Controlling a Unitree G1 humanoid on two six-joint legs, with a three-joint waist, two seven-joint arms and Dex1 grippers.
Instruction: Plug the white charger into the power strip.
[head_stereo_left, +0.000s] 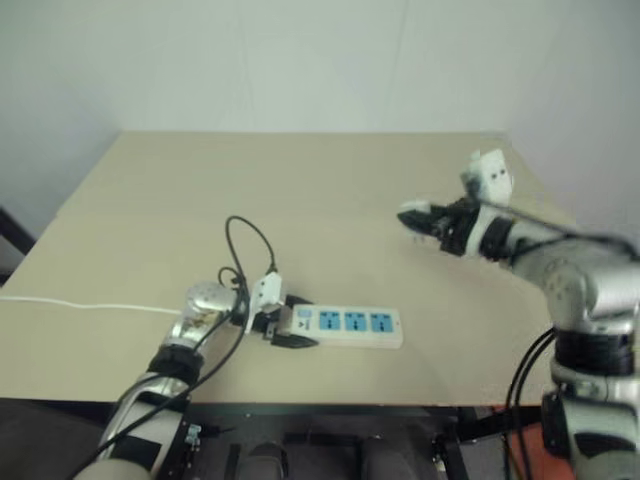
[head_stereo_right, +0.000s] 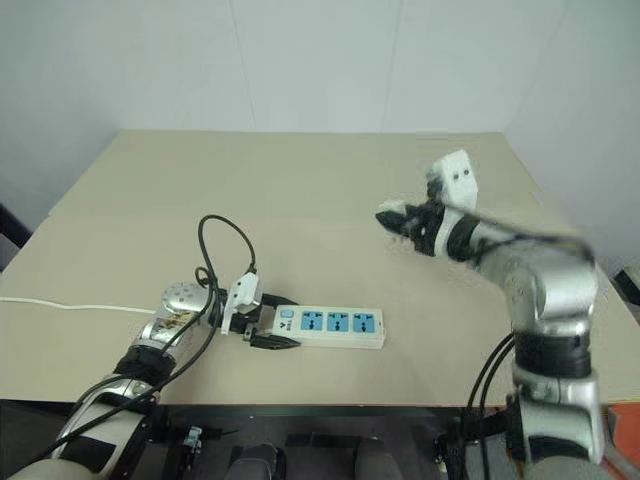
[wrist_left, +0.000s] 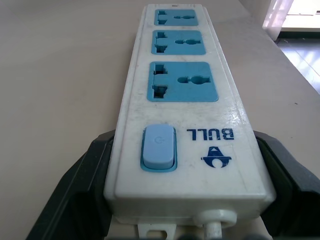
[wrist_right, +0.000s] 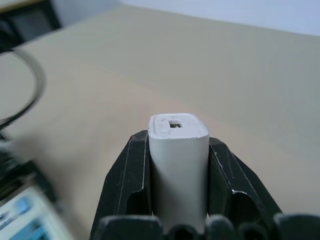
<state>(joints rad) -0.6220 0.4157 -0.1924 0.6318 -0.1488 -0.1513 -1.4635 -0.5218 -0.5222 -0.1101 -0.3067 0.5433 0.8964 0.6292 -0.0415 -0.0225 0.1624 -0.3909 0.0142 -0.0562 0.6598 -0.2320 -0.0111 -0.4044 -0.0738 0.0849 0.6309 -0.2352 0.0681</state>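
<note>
The power strip, a long white bar with three blue socket panels and a blue switch, lies flat near the table's front edge. My left gripper is part open around its switch end, one black finger on each long side. The white charger is a small white block with a slot in its far end. It sits upright between the black fingers of my right gripper, which is shut on it. That gripper hangs above the table, to the right of the strip and farther back.
A black cable loops over the table behind my left wrist. The strip's thin white cord runs off the left edge. The beige table stretches wide behind the strip, with a wall beyond it.
</note>
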